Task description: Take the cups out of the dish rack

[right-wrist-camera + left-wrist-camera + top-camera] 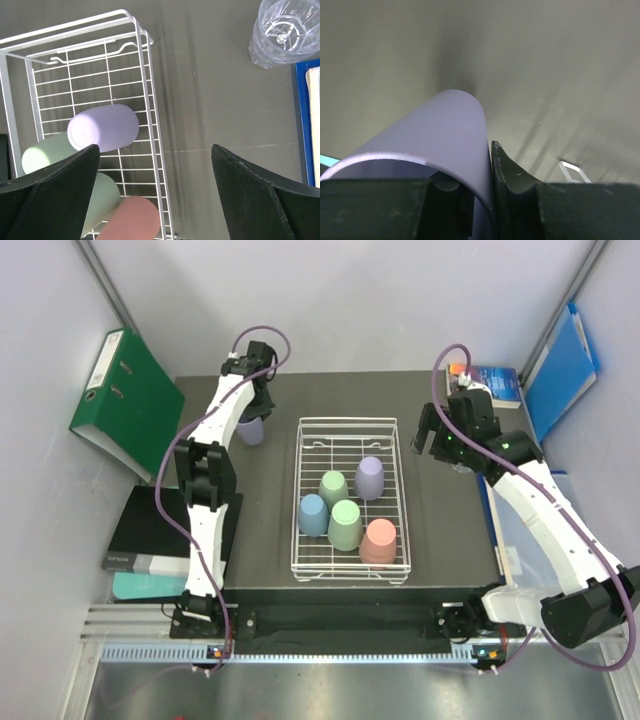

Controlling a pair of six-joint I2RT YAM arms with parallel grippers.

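Note:
The white wire dish rack (300, 490) sits mid-table. Inside it several cups stand mouth down: lilac (369, 477), mint green (333, 487), light blue (313, 514), a second green one (345, 524) and salmon pink (378, 540). Left of the rack, my left gripper (252, 412) is shut on the rim of another lilac cup (250, 429), mouth up. The left wrist view shows one finger inside and one outside the cup's wall (440, 130). My right gripper (155, 150) hangs open above the table just right of the rack, holding nothing. A clear glass (282, 32) stands on the table beyond it.
A green binder (125, 400) leans at the back left. A black book (150, 530) lies beside the left arm. At the back right are a blue folder (560, 370) and a blue book (495, 380), close to the glass.

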